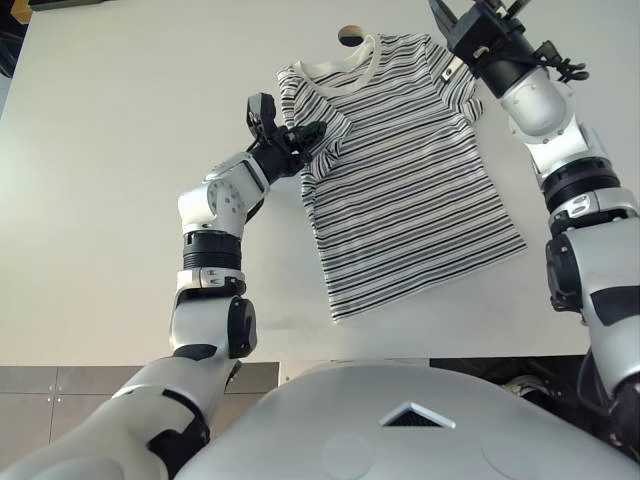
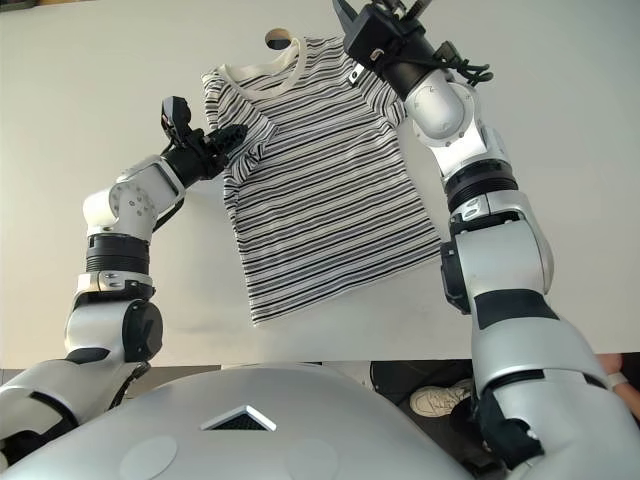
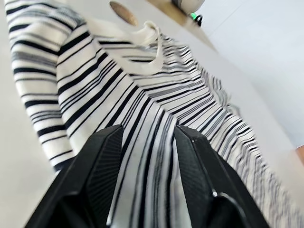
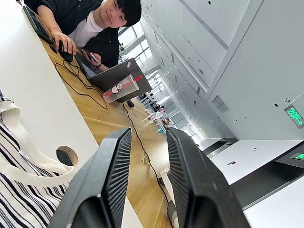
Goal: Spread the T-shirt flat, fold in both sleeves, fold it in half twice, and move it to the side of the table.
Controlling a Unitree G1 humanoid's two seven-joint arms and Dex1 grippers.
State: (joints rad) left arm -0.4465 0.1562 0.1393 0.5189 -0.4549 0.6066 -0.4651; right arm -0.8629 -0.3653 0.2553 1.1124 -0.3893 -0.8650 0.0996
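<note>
A black-and-white striped T-shirt (image 1: 400, 180) lies on the white table (image 1: 120, 150), its cream collar (image 1: 345, 68) at the far side and its hem toward me. Its left edge is bunched and turned inward at the sleeve (image 1: 318, 150). My left gripper (image 1: 292, 122) hangs open right at that bunched sleeve, and the left wrist view shows striped cloth (image 3: 147, 95) beyond the spread fingers of the gripper (image 3: 149, 128). My right gripper (image 1: 470, 12) is raised above the shirt's right shoulder (image 1: 455, 85), open and holding nothing (image 4: 148, 130).
A round cable hole (image 1: 349, 35) sits in the table just beyond the collar. Bare tabletop stretches left of the shirt, and a narrower strip lies to its right. The table's near edge (image 1: 400, 357) runs just past the hem.
</note>
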